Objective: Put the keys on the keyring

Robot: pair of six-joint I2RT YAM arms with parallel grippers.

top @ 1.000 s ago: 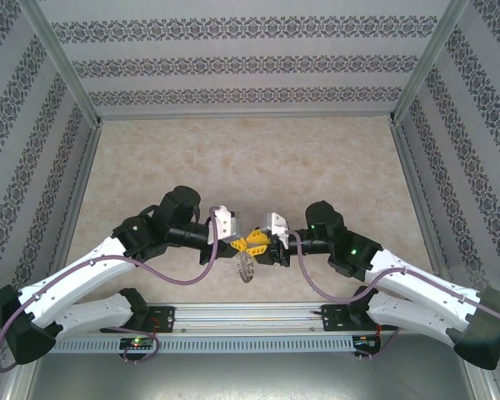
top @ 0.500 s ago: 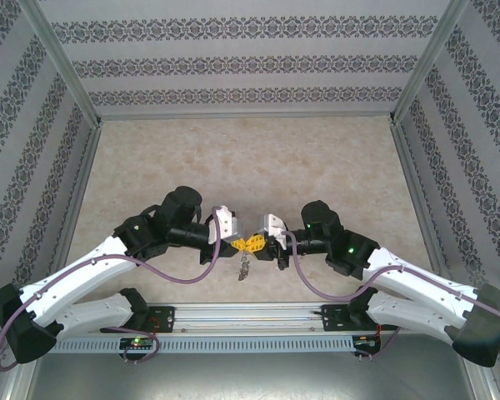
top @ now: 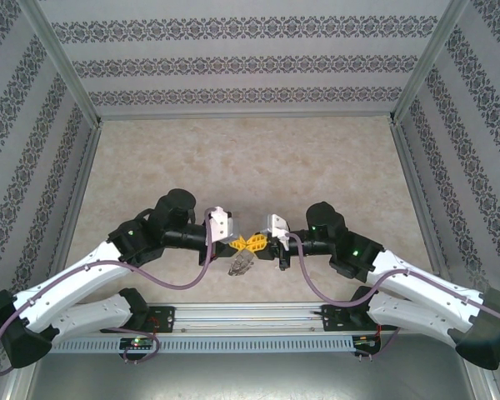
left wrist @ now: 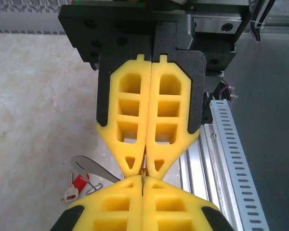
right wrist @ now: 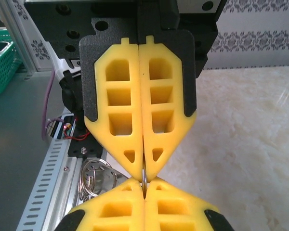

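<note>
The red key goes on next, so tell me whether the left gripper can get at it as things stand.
Probably not. The left gripper is shut on the keyring, tip to tip with the right gripper, and the red key is off to one side, outside its closed fingers.

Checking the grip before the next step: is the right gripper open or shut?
Shut. The right gripper has its yellow fingers pressed together, nipping a thin wire, apparently of the keyring, at the tips.
</note>
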